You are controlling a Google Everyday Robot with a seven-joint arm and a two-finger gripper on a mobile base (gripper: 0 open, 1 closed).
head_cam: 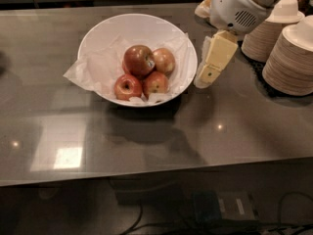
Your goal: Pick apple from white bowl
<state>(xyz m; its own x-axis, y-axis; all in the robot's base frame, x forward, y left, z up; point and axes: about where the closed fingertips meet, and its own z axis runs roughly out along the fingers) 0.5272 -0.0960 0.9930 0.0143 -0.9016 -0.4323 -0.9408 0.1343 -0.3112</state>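
The white bowl [100, 31] stands on the dark counter, left of centre, lined with crumpled white paper [83, 72]. The apple [138, 60], the largest and darkest, deep red-brown, lies on top in the middle of the bowl. Three smaller red-yellow apples lie around it: one to its right [164, 60], one at the front left [127, 86], one at the front right [155, 82]. My gripper [204, 78] hangs from the white arm [234, 9] just outside the bowl's right rim, pointing down and left, above the counter. It holds nothing.
Two stacks of tan disposable bowls [292, 65] [264, 39] with white caps stand at the right edge, close behind the arm. The grey counter [146, 146] runs to a front edge below; cables lie on the floor beneath.
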